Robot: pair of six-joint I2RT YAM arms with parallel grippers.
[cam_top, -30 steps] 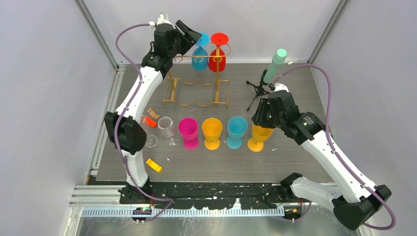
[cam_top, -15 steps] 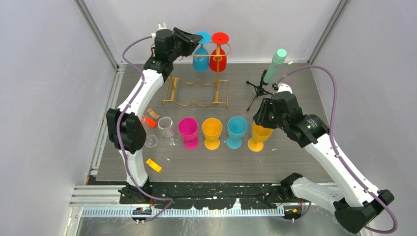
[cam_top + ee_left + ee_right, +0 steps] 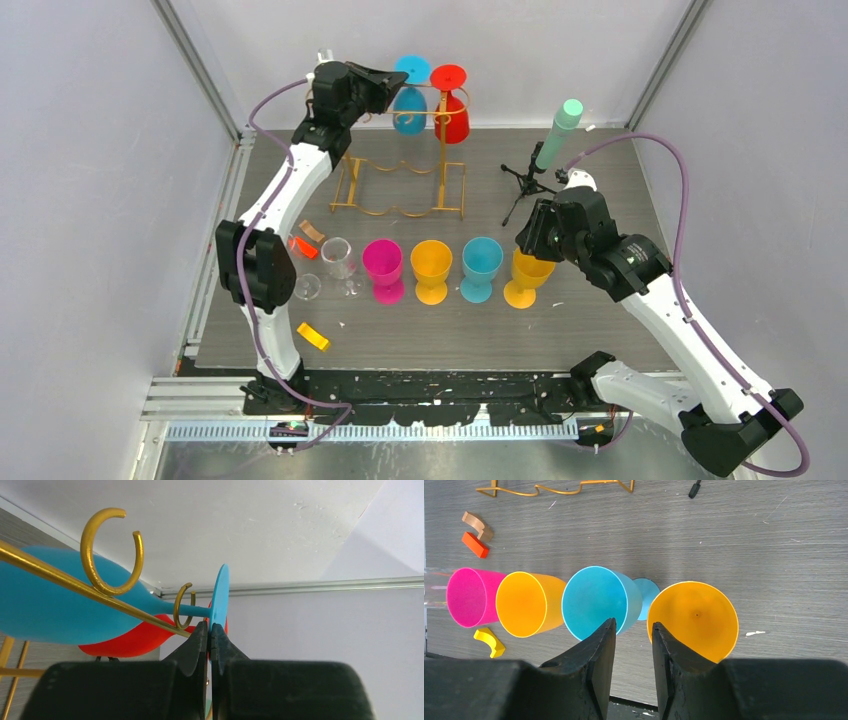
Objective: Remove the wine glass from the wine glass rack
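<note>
Two glasses hang bowl-down on the wine glass rack (image 3: pixel 444 165) at the far side of the bench (image 3: pixel 420 335): a blue wine glass (image 3: pixel 408 115) and, just beside it, a red wine glass (image 3: pixel 453 120).

Step in hand: grasp made, removal not yet begun. The left hand (image 3: pixel 210 632) is pinched fully closed on the edge of the blue wine glass's foot. The stem lies in the slot of the gold top rail (image 3: pixel 100 592), between curled hook ends.

The right hand (image 3: pixel 634 635) hovers low over the bench with its jaws part-way apart, above the gap between a blue cup and an orange glass (image 3: pixel 696 620). I see nothing in its grip.

Next move, my judgement: draw the glass along the slot toward its open end, keeping the foot level above the rail. Only drop or lift away once the stem clears the hooks. The grip is on a thin rim, so the bowl may swing; go slowly and keep it off the red neighbour.

Appearance: opaque sky-blue, plastic-looking, with a flat round foot, a slim stem and a rounded bowl. No cracks are visible.
</note>
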